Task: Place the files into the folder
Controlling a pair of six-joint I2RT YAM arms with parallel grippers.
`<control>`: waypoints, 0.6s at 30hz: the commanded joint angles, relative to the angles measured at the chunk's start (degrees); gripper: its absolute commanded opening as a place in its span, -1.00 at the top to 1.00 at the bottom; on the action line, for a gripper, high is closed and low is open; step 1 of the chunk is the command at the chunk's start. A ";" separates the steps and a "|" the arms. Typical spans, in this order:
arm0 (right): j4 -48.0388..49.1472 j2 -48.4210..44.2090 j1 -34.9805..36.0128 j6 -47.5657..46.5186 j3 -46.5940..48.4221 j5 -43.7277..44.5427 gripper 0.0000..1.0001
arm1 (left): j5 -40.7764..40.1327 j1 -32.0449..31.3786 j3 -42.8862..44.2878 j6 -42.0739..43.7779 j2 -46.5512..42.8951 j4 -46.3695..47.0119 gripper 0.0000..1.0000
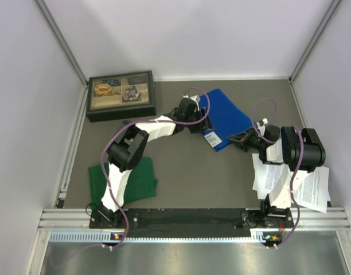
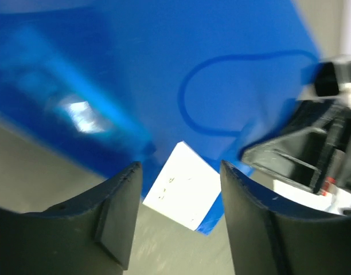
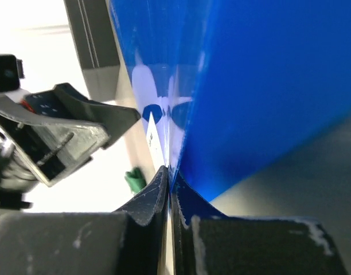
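The white printed paper files (image 1: 316, 192) lay on the counter (image 1: 192, 177) by my right base, outside the bright blue plastic ring-binder folder (image 1: 227, 114) farther out. My right hand (image 3: 168, 172) pinched the folder's edge. I judged a slow lift of the cover best, with the left hand (image 2: 178, 166), spread beside the white label (image 2: 181, 195), still moving.

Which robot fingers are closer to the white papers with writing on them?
Right. The right fingers pinch the bright blue plastic folder's edge facing the white printed paper sheets. The left fingers hover open over the folder's white label, farther off.
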 commanded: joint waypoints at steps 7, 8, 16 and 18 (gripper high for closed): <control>-36.06 -28.02 12.60 -36.23 9.46 17.64 1.00 | 1.62 6.84 1.45 -12.70 -22.93 -21.21 -0.38; -38.60 -29.72 14.01 -38.45 9.81 20.30 1.00 | 3.29 7.19 1.98 -15.42 -23.37 -21.20 -0.33; -44.60 -42.82 24.65 -51.11 6.83 35.87 1.00 | 4.72 7.72 6.81 -32.31 -22.93 -21.73 -0.57; -44.52 -46.07 26.15 -52.70 5.51 38.94 1.00 | 4.28 7.72 7.43 -35.82 -22.49 -21.73 -0.59</control>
